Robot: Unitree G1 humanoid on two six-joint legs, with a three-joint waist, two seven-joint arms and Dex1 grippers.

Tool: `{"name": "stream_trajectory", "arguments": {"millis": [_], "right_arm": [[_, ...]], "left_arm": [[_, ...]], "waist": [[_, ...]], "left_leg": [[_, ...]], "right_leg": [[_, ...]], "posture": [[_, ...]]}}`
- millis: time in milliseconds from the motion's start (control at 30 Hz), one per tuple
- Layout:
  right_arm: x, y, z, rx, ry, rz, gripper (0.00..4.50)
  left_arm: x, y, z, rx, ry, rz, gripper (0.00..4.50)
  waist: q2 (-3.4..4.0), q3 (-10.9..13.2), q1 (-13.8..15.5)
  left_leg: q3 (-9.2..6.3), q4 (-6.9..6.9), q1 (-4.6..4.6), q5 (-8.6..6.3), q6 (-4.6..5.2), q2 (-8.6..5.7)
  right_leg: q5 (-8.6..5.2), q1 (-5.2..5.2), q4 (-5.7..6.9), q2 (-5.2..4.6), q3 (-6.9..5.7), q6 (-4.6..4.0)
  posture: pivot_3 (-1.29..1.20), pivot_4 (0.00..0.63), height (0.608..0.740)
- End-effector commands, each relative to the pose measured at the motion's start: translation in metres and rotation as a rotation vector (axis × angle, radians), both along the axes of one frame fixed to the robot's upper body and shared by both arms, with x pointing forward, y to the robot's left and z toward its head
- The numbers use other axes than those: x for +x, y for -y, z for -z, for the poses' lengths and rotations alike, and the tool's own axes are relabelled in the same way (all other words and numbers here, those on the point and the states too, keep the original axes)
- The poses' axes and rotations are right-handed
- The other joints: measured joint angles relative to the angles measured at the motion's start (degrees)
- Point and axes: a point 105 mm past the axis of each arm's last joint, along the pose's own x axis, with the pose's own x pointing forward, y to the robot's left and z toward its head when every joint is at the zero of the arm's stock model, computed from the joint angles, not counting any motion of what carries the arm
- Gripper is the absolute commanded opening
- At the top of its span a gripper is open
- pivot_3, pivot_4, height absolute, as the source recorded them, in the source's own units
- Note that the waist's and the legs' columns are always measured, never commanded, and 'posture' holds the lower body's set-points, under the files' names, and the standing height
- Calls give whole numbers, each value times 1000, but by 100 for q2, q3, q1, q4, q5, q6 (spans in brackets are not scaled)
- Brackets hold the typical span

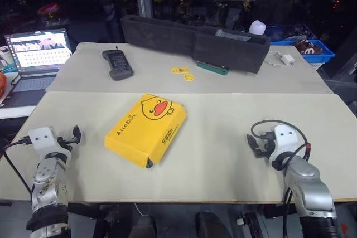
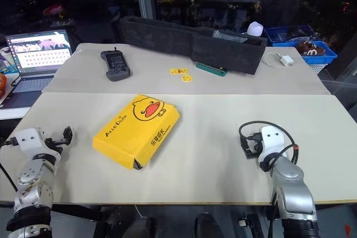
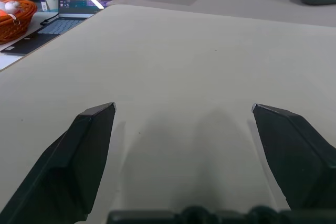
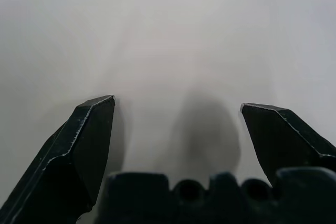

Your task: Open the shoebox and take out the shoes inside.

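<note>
The shoebox lies closed on the beige table, slightly left of centre, its yellow lid with the duck face turned up. The shoes are hidden. My left gripper hovers low over the table to the left of the box, well apart from it; in the left wrist view its fingers stand wide open over bare tabletop. My right gripper sits to the right of the box, a good distance away. It is open too, with nothing between its fingers.
A long black foam tray runs along the back of the table. In front of it lie a dark handset, yellow stickers and a green strip. A laptop stands at far left, a blue bin at back right.
</note>
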Motion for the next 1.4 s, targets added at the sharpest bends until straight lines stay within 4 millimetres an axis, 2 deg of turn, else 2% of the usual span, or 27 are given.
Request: {"name": "stream_trajectory", "arguments": {"millis": [33, 67, 133, 200, 267, 367, 400, 500, 600, 700, 833, 867, 1000, 1200, 1267, 1400], "right_arm": [[1, 1, -13, -21, 44, -8, 4476], [0, -6, -16, -9, 35, -65, 4476], [-3, -16, -21, 7, 19, -152, 4476], [-10, -27, -25, 12, -27, -278, 4476], [-24, -52, -32, 7, -80, -495, 4476], [-39, -86, -38, 12, -134, -716, 4476], [-41, -100, -41, 16, -133, -775, 4234], [-35, -124, -47, 21, -97, -823, 3339], [-32, -139, -45, 9, -92, -844, 2464], [-28, -143, -40, -12, -98, -822, 1330], [-16, -141, -30, -80, -115, -749, 57], [-13, -145, -29, -93, -110, -746, 0], [-4, -159, -22, -139, -121, -733, 0], [-8, -183, -26, -122, -117, -813, 0], [-7, -190, -29, -127, -106, -833, 0], [9, -190, -33, -149, -82, -798, 0]], "left_arm": [[9, 4, -12, 33, 13, 67, 4500], [17, 20, -10, 62, -23, 208, 4500], [24, 39, -8, 113, -74, 386, 4500], [24, 51, -11, 116, -110, 545, 4500], [16, 65, -18, 159, -187, 795, 4500], [10, 67, -23, 208, -263, 941, 4500], [11, 65, -26, 225, -285, 967, 4500], [17, 60, -35, 247, -297, 995, 3732], [24, 62, -39, 264, -287, 1003, 2679], [27, 65, -40, 269, -277, 1011, 1544], [28, 72, -35, 276, -274, 1023, 139], [28, 77, -33, 279, -272, 1036, 11], [29, 104, -28, 280, -256, 1107, 11], [20, 139, -27, 269, -232, 1217, 11], [11, 158, -27, 269, -229, 1287, 11], [2, 184, -29, 261, -218, 1367, 11]], "waist": [[0, 0, 0], [0, 0, 2], [0, 1, 23], [1, 2, 14], [-2, 5, -7], [-5, 7, -66], [-6, 7, -69], [-9, 10, -78], [-12, 10, -58], [-12, 10, -9], [-12, 10, 17], [-12, 10, 19], [-13, 9, 11], [-13, 9, -7], [-13, 10, -3], [-13, 10, 23]], "left_leg": [[0, 0, 0, 0, 0, 0], [0, 0, 0, 0, 0, 0], [-1, 0, 1, 0, 0, -1], [0, 0, 1, 0, 0, -1], [1, 0, -6, 0, 0, 0], [0, -15, -12, -2, 3, 7], [-2, -20, -9, -2, 3, 10], [-5, -22, -4, -1, 4, 11], [-5, -19, -10, 0, 3, 10], [-6, -17, -18, -1, 4, 10], [-8, -17, -35, -3, 8, 10], [-7, -17, -35, -3, 8, 9], [-9, -15, -28, -2, 7, 10], [-12, -14, -25, -1, 7, 10], [-12, -14, -26, -1, 7, 10], [-13, -8, -27, -1, 7, 9]], "right_leg": [[0, 0, 0, 0, 0, 0], [0, 0, 0, 0, 0, 0], [-1, -1, 2, 0, -3, -1], [-5, 1, 0, -1, -5, -9], [-6, -2, -7, -2, -5, -11], [-10, -16, -3, 2, -7, -17], [-13, -16, -2, 3, -10, -21], [-16, -14, 7, 4, -17, -25], [-12, -16, 4, 2, -18, -25], [-14, -18, 0, 1, -21, -18], [-19, -29, 0, -1, -25, -12], [-19, -29, 0, -1, -25, -12], [-18, -29, 11, 1, -26, -14], [-17, -28, 17, 2, -25, -15], [-17, -28, 16, 2, -25, -15], [-17, -24, 15, 0, -26, -14]], "posture": [[0, 150, 715], [0, 150, 715], [0, 150, 715], [0, 150, 715], [0, 150, 715], [0, 150, 715], [0, 150, 715], [0, 150, 715], [0, 150, 715], [0, 150, 715], [0, 150, 715], [0, 150, 715], [0, 150, 715], [0, 150, 715], [0, 150, 715], [0, 150, 715]]}}
